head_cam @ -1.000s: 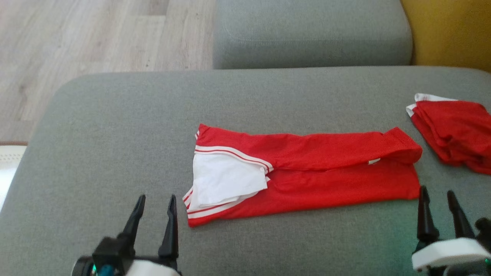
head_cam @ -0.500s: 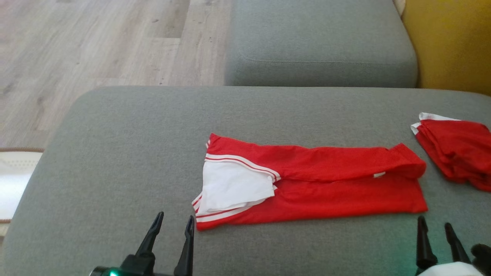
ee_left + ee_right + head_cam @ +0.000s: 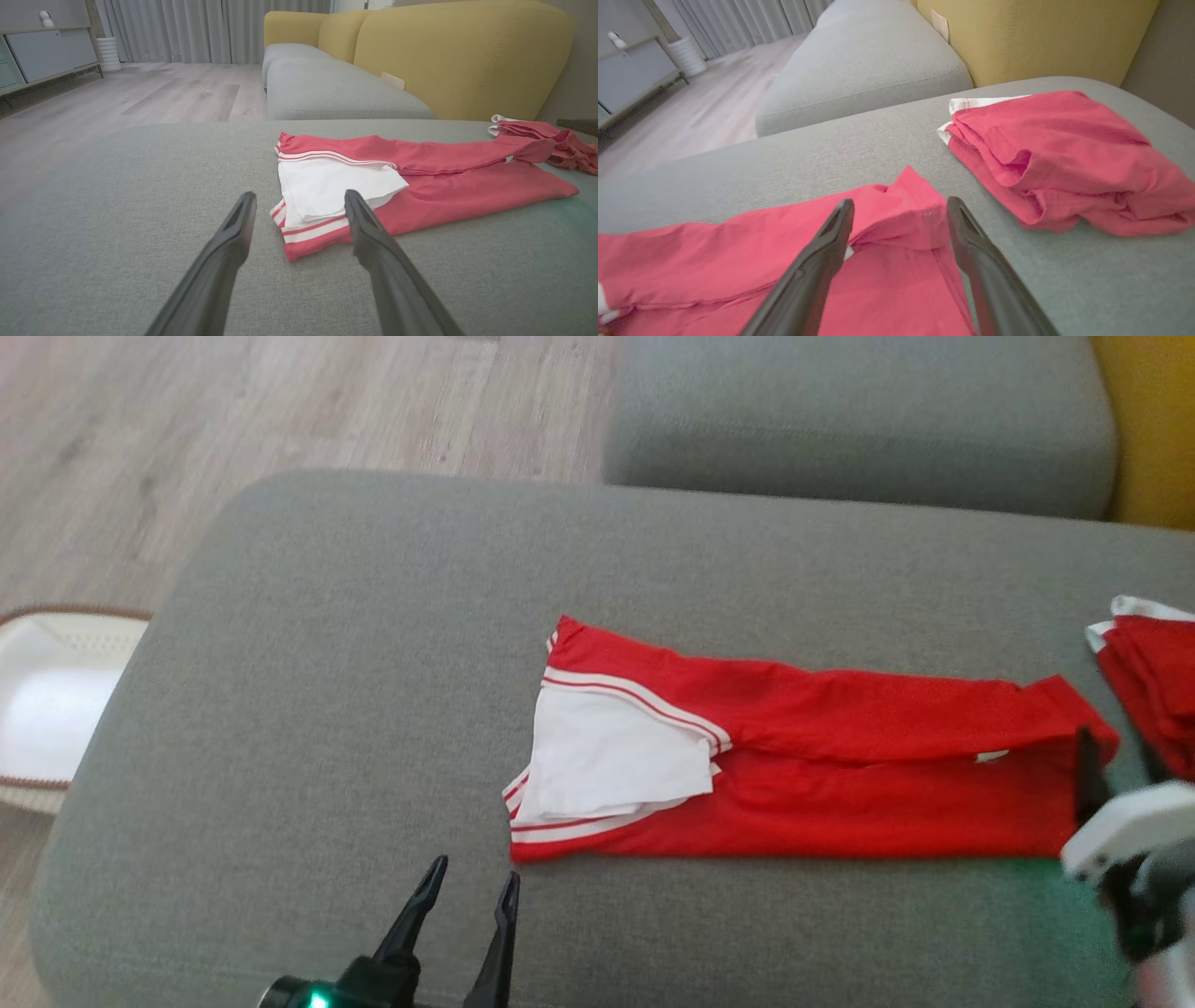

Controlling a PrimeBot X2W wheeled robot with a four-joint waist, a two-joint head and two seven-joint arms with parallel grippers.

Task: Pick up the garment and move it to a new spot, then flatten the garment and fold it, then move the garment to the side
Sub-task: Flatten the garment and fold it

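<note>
Grey cushion (image 3: 327, 644) bears the garment (image 3: 840, 775); left pincer (image 3: 475, 870) and right pincer (image 3: 899, 203) gape by its ends, likely for folding.

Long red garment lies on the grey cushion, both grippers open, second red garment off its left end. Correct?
No: the head view shows the second red garment off the right end of the long red garment. The grey cushion, left gripper and right gripper open: correct.
</note>
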